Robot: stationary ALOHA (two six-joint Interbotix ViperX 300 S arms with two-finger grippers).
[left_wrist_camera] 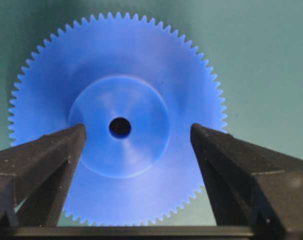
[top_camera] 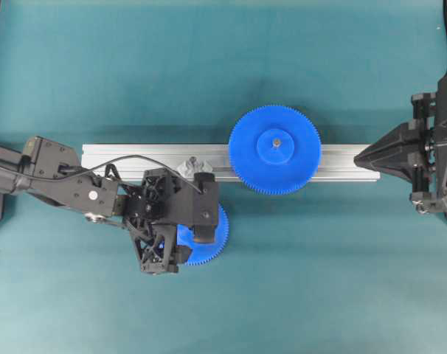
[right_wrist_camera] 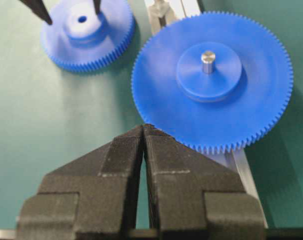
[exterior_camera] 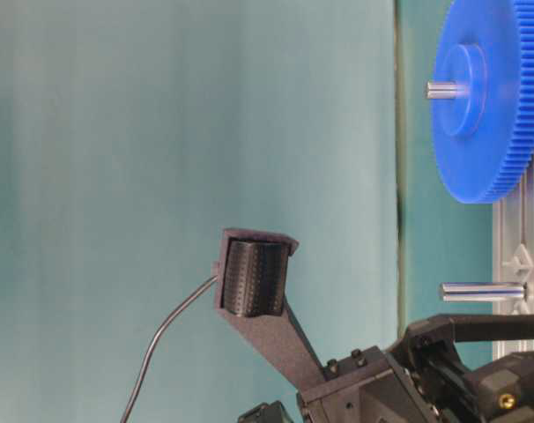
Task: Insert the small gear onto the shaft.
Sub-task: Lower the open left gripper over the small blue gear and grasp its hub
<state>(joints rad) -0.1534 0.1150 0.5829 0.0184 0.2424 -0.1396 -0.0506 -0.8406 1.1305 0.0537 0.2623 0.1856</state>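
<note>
The left gripper (left_wrist_camera: 136,132) hangs over the small gear (left_wrist_camera: 119,120) with its jaws spread wide, one finger on either side of the raised hub; in the left wrist view only the left fingertip overlaps the hub's rim, but whether it touches it cannot be told, and nothing is clamped. The small gear lies flat on the green table (top_camera: 98,74), hub and centre hole facing up, just beside the near edge of the aluminium rail (top_camera: 135,158) that runs along the table's middle. The shaft (exterior_camera: 481,291) stands upright on the rail just beyond the gear, its axis square to the table top, close beside the left gripper's body in the overhead view. Further along the rail toward the right end sits the larger gear (top_camera: 275,150), already on its own pin (right_wrist_camera: 208,61). The right gripper (right_wrist_camera: 143,131) rests at the rail's right end with its jaws pressed together, holding nothing.
</note>
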